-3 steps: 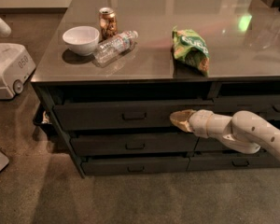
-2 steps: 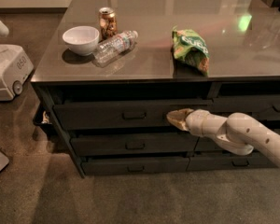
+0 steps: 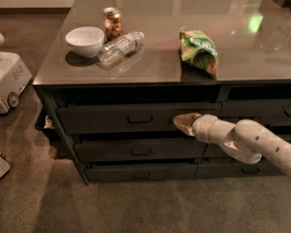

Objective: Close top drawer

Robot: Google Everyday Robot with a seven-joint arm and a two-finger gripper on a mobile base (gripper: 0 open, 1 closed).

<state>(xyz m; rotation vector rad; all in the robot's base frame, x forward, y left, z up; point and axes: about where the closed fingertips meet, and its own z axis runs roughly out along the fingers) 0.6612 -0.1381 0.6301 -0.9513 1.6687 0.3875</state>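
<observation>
One claw (image 3: pixel 185 124) at top drawer (image 3: pixel 102 118) front; interior hidden.

Cream-white arm (image 3: pixel 254 142), rounded segs, small dark holes in shell, tan pointed gripper (image 3: pixel 185 123) at its tip

The top drawer (image 3: pixel 102 119) is the uppermost unit in the left-hand column of the dark cabinet, directly below the overhanging tabletop. Its front is a wide, flat, charcoal-grey panel, mounted level and square to the cabinet face. A small metal bar handle (image 3: pixel 139 120) sits horizontally at the centre of the panel. The front stands slightly proud of the cabinet frame, and a dark shadowed gap separates its upper edge from the tabletop; the interior is not visible. The gripper (image 3: pixel 179 122), fingers drawn together, is positioned at the right-hand part of the front panel, beside the handle and apart from it.
</observation>
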